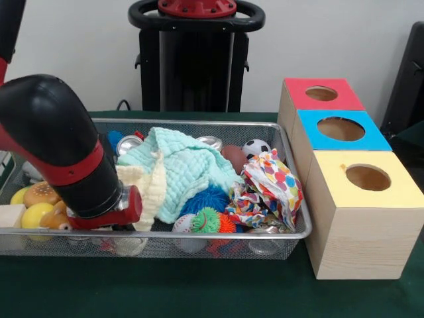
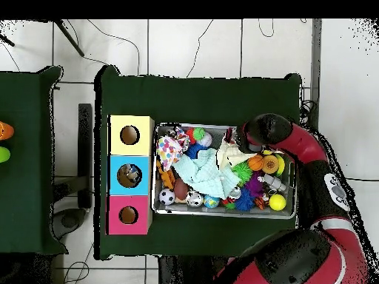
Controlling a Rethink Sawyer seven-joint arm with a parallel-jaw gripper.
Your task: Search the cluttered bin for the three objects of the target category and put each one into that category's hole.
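Mint cloth (image 1: pixel 182 169) draped lengthwise across the bin (image 1: pixel 291 199), long axis side-to-side

A dark green surface (image 1: pixel 199 295) carries a wire bin (image 1: pixel 199 246) and, touching its side, three wooden boxes (image 1: pixel 358 225).

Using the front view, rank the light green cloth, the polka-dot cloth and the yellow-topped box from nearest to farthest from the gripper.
1. The light green cloth, mid-bin, lies right beside the gripper.
2. The polka-dot cloth sits at the bin's right end.
3. The yellow-topped box stands outside the bin, farthest right.
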